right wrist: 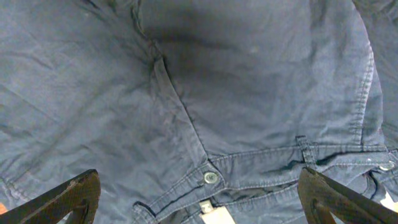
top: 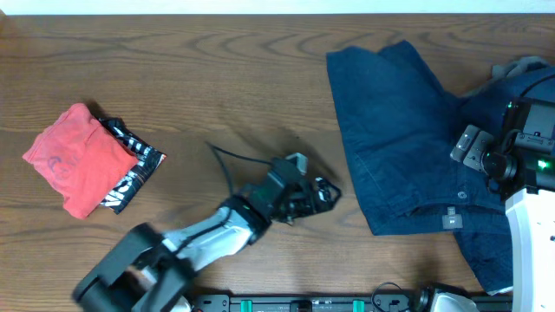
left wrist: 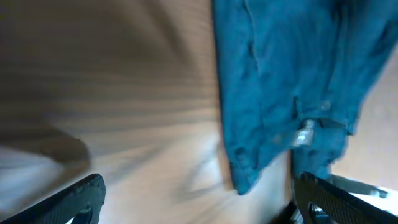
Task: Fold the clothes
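— Over at the right edge of the overhead view, what can you actually make out?

— Not all of it. The navy trousers [top: 403, 130] lie spread on the table [top: 217, 78], but the right arm [top: 529, 217] covers their lower right corner. A grey piece [top: 525, 67] peeks out at the far right, cut off by the frame. At the left a red garment [top: 74, 160] lies half over a black-and-white patterned piece [top: 134, 169], so most of that one is hidden.

— And the left wrist view?

— Blurred. I can see the trousers' hem and a pale label, little else.

— The fingers?

— The left gripper [top: 325, 192] sits at lower centre, near the trousers' left edge but apart from them, its fingers [left wrist: 81, 196] spread wide with only bare wood between. The right gripper [right wrist: 205, 202] hangs over the waistband by the button [right wrist: 210, 178], fingers [right wrist: 74, 199] wide apart too, gripping nothing. Neither touches the cloth.
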### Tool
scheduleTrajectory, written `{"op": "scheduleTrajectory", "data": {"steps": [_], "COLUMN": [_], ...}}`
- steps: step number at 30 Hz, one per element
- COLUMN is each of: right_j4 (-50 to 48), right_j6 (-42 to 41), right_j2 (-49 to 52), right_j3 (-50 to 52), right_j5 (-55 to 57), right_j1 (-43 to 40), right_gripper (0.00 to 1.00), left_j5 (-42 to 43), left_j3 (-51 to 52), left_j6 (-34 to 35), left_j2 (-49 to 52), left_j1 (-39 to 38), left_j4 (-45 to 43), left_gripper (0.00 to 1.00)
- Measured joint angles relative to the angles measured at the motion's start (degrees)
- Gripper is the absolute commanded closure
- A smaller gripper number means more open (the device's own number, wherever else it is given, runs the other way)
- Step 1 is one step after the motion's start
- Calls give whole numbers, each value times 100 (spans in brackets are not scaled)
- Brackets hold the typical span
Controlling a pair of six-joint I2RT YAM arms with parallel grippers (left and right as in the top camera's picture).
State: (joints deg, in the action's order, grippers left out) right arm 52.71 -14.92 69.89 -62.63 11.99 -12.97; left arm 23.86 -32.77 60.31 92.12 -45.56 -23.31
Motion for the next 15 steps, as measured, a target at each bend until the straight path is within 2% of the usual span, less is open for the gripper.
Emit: {"op": "scheduleTrajectory", "data": {"steps": [7,15], "right_j4": [15,17], "right_j6": [2,2], "right_j2": [0,0], "right_j3": [0,0], "right_j5": [-66,-205], "right_j1": [0,0], "right_gripper": [1,1], "left_j5": [26,105], "left_j3": [-72,-791], "left_j6": [1088,1340], "left_j2": [804,1427], "left_j1": [-481,-750], "left_j4": [-1261,-1311], "left_gripper": [1,1]}}
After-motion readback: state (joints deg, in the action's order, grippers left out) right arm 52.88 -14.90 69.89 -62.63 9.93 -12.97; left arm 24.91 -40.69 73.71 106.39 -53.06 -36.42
